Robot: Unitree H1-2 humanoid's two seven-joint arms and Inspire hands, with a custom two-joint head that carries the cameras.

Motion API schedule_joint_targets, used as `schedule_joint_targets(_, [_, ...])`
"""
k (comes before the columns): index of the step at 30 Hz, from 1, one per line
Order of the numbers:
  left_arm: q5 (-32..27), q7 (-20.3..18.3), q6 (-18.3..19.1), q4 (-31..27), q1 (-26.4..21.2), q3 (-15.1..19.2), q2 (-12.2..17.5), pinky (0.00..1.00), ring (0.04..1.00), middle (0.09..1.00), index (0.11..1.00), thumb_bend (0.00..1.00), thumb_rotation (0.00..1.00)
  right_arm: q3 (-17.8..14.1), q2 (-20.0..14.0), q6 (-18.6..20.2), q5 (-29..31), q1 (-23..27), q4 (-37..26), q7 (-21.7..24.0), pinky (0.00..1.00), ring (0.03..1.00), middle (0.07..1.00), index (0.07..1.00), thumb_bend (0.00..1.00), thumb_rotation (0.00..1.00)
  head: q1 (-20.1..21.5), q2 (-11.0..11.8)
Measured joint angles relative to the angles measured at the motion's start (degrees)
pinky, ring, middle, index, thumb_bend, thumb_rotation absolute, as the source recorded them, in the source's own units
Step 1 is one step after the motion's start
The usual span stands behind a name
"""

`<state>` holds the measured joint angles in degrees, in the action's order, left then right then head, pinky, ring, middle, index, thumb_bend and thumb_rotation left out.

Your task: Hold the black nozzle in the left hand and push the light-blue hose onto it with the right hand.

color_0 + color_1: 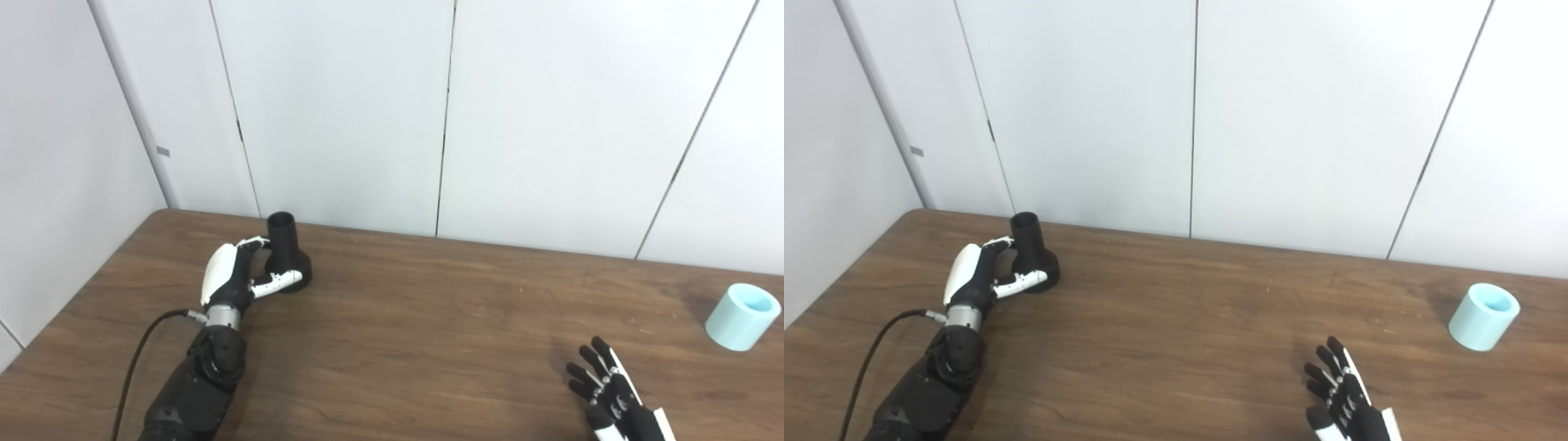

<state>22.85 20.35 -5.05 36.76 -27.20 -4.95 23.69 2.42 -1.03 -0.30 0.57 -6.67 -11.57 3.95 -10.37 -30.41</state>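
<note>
The black nozzle (286, 252) stands upright on the bench (429, 318), the left robot hand (236, 275) curled around it. Well right of the nozzle, the right robot hand (606, 386) hovers empty, fingers spread; farther right sits the light-blue hose (742, 315).

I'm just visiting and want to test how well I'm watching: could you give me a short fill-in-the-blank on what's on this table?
1. The left robot hand is at the black nozzle, which stands ____ on the table.
2. The light-blue hose lies near the table's ____ edge.
3. The right robot hand holds ____, fingers apart.

Missing words: upright; right; nothing
</note>
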Motion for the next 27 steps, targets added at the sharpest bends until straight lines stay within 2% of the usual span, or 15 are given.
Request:
schedule_joint_targets(4, [2.3, -0.8, 0.5, -3.1, 1.5, -2.5, 0.0, 1.0, 0.937, 0.818, 0.498, 0.56, 0.38, 0.1, 0.0, 0.3, 0.0, 0.0, -0.1, -0.1, 0.86, 0.872, 0.938, 0.967, 0.8, 0.71, 0.3, -0.4])
schedule_joint_targets(13, [4.5, -2.4, -0.5, -5.1, 2.3, -6.4, -0.4, 1.0, 0.944, 0.816, 0.492, 0.58, 0.44, 0.3, 0.1, 1.4, -0.1, -0.2, -0.5, -0.2, 0.87, 0.867, 0.932, 0.966, 0.8, 0.71, 1.0, -1.0])
schedule_joint_targets(21, [5.8, -4.6, -1.9, -7.8, 2.8, -9.0, -3.2, 1.0, 0.948, 0.815, 0.489, 0.57, 0.39, 0.5, 0.2, 1.8, -0.1, -0.2, -0.7, -0.7, 0.87, 0.863, 0.925, 0.965, 0.79, 0.71, 1.2, -1.1])
schedule_joint_targets(27, [5.8, -7.7, -2.8, -9.9, 3.2, -10.7, -5.5, 1.0, 0.953, 0.818, 0.492, 0.58, 0.42, 0.7, 0.3, 2.2, -0.3, -0.3, -0.9, -1.0, 0.87, 0.859, 0.925, 0.965, 0.79, 0.71, 1.8, -1.6])
